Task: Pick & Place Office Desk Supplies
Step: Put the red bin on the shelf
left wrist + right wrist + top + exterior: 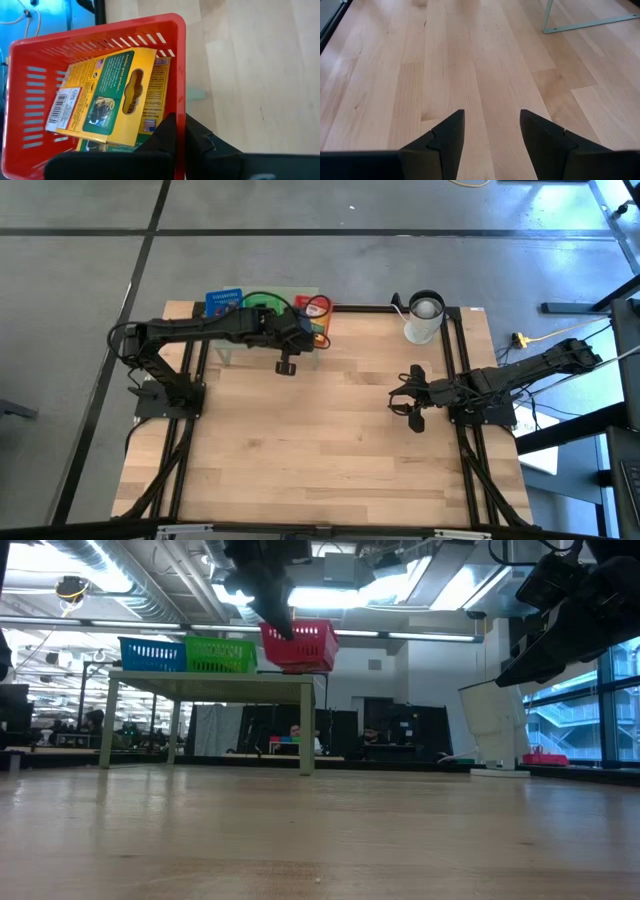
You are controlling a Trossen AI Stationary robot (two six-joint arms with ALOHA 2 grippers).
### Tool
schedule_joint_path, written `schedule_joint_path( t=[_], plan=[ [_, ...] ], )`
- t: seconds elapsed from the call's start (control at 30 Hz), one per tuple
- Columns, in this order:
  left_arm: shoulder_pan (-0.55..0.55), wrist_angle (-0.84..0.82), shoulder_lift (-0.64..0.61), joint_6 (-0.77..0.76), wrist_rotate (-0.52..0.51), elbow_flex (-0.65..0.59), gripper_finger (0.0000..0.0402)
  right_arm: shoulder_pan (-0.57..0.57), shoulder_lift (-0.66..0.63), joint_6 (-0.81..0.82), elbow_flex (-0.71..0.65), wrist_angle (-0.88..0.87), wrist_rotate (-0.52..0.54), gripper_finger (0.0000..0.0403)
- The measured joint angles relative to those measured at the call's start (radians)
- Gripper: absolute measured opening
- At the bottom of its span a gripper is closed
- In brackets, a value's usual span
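Pale wooden tabletop (320,440), both arms over it.
Left end effector (180,132) is clamped on the red basket (30,90) rim, yellow-green card boxes (117,92) inside; right end effector (491,130) hangs with fingers apart.

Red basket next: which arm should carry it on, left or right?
Left. The left gripper is shut on the red basket rim, boxes inside. The right gripper hangs open over bare table, well apart.

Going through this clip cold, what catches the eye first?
The red basket stands out, with yellow-green card boxes lying inside; the left gripper is shut on its rim at the table's far edge. The right gripper waits open above bare wood near the white cup.
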Motion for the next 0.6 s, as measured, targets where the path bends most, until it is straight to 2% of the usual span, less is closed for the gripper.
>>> schedule_joint_path(
  t=[0.27,0.6],
  plan=[
    [0.028,-0.006,0.0,-0.041,-0.024,0.0,0.0007,0.0,0.0,0.0,0.0,0.0,0.0,0.0192],
    [0.032,-0.022,0.0,-0.065,-0.001,-0.002,0.0008,0.0,0.0,0.0,0.0,0.0,0.0,0.0192]
  ],
)
